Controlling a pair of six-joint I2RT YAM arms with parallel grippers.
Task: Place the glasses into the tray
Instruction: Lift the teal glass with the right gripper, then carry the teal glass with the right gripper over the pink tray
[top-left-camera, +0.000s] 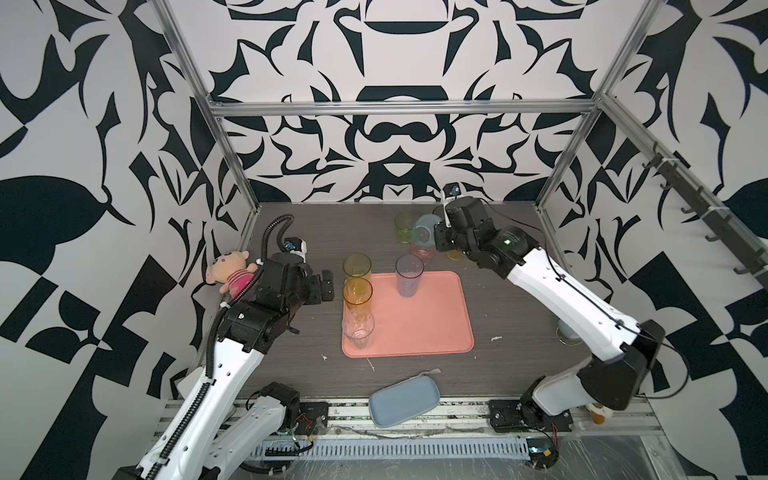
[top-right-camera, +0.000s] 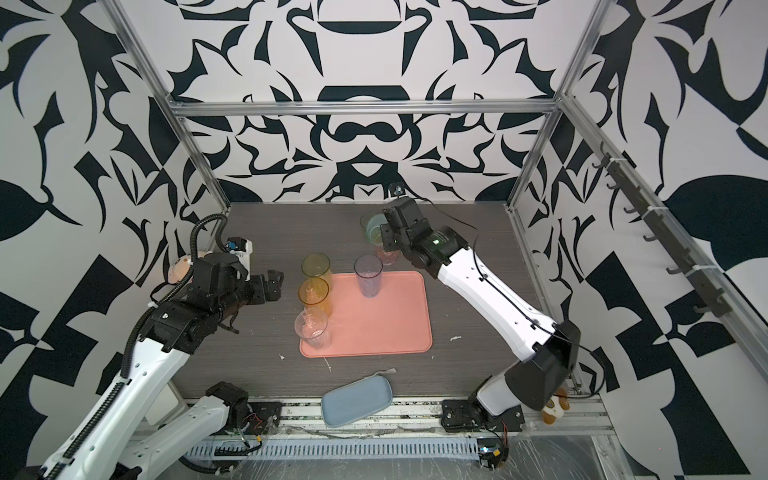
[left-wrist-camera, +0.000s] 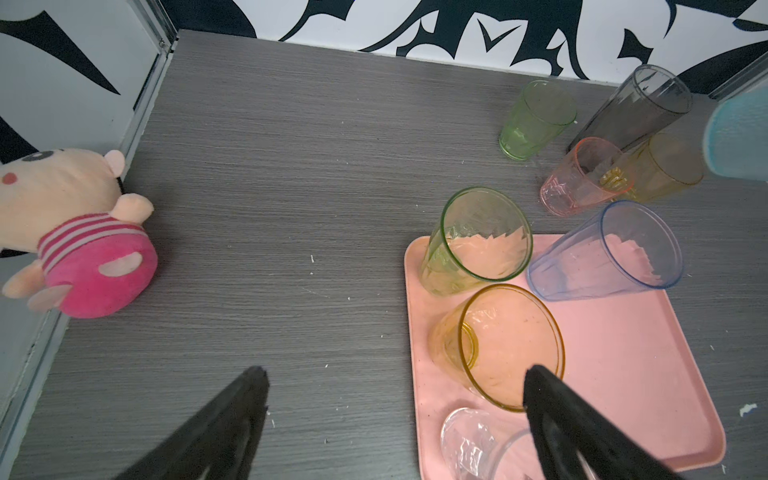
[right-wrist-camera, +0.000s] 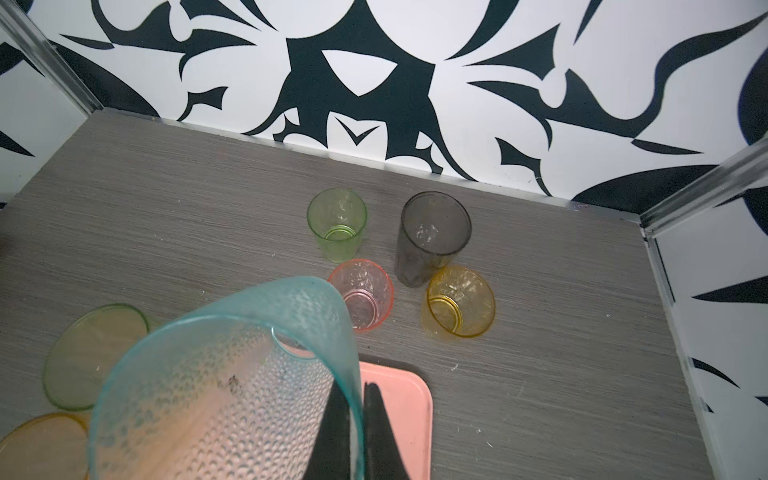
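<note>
Four glasses (top-left-camera: 357, 293) already stood on the tray (top-left-camera: 436, 324) mid-frame, and your right gripper (right-wrist-camera: 360, 390) only pinched the teal glass (right-wrist-camera: 224, 374) by its rim, above its top edge; that could've slipped or clipped the blue glass (top-left-camera: 409, 276). Your left gripper (left-wrist-camera: 397, 372) gaped empty

A peach plush toy in pink striped clothing (top-left-camera: 230, 272) lies against the patterned left wall (top-left-camera: 178, 249) on the dark grey wood-grain table (top-left-camera: 519, 345), and a blue-grey oblong dish (top-left-camera: 403, 399) overhangs its near edge.
</note>
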